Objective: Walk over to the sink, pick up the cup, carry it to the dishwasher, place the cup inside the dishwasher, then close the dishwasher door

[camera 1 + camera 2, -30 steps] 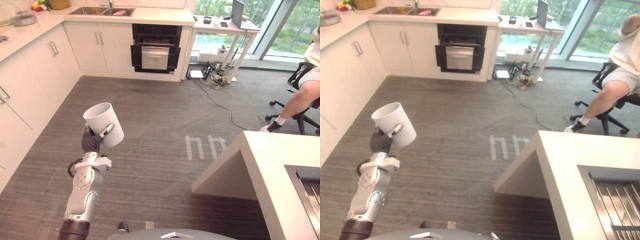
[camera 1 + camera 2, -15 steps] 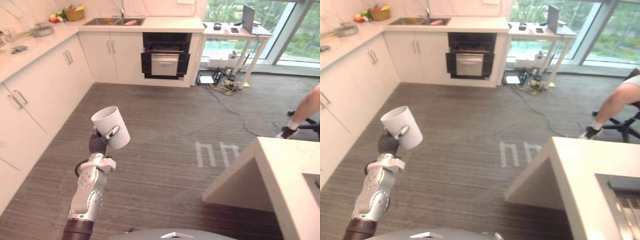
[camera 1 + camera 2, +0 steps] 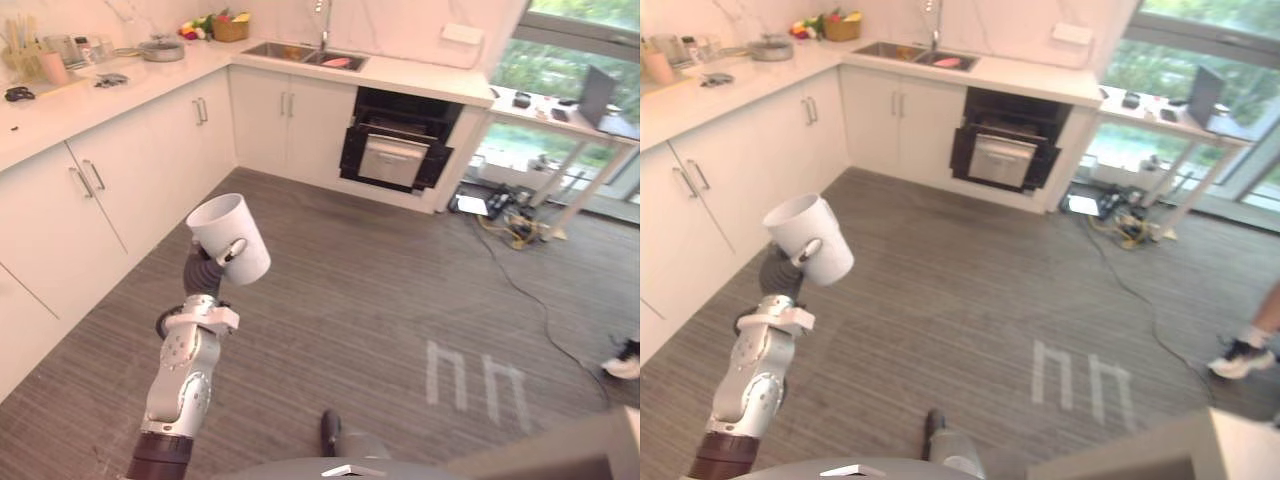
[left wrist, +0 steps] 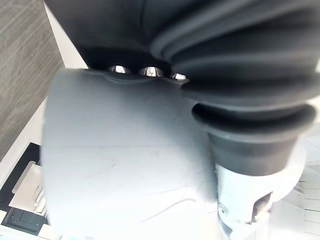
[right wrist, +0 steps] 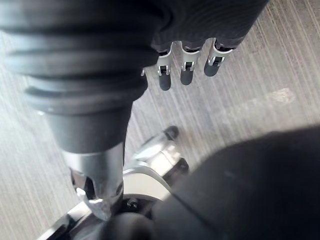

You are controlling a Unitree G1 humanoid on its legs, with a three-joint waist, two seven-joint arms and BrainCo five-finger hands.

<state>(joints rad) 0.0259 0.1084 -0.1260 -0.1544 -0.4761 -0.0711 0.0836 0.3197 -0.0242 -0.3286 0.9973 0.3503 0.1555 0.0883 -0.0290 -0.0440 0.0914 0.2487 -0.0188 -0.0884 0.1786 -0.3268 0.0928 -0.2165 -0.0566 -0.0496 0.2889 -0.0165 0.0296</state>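
This is a kitchen: an L-shaped run of white cabinets [image 3: 110,190] under a pale marbled tabletop [image 3: 70,100], with a steel sink [image 3: 300,52] set into it and a black dishwasher [image 3: 398,150] built in below. A lidded pot [image 3: 161,47] and a basket of fruit [image 3: 231,27] stand on the tabletop. The grey plank floor [image 3: 370,290] runs toward tall windows [image 3: 560,45] and a side desk with a laptop [image 3: 598,95].
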